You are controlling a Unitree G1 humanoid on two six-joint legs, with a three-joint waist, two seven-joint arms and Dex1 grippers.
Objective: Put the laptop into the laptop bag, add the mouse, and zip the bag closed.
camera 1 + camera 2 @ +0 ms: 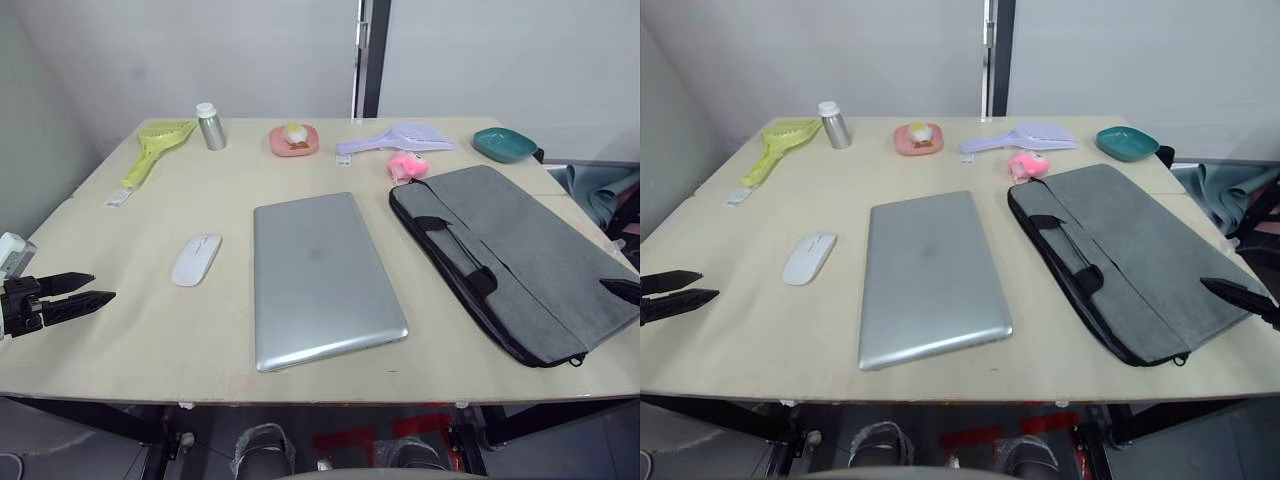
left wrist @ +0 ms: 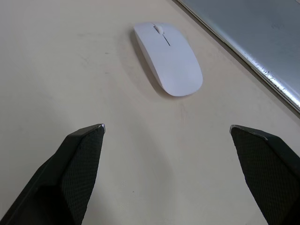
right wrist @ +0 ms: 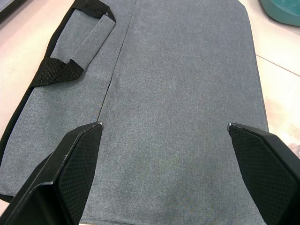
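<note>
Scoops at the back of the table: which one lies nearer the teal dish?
The lavender scoop, lying just left of the teal dish. The yellow-green scoop lies at the far left, beside the silver bottle.

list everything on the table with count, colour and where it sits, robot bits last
laptop: 1, silver-grey, lid shut, flat at table centre
mouse: 1, white, left of the laptop, apart from it
laptop bag: 1, grey with black handles, flat, right of the laptop
plush toy: 1, pink, at the bag's far corner
scoop: 1, yellow-green, far left
bottle: 1, silver with white cap, beside that scoop
dish: 1, pink, far centre, holding a small pale item
scoop: 1, lilac, far right of centre
bowl: 1, teal, far right corner
left gripper: 1, black, jaws open, facing the mouse
right gripper: 1, black, jaws open, over the bag
</note>
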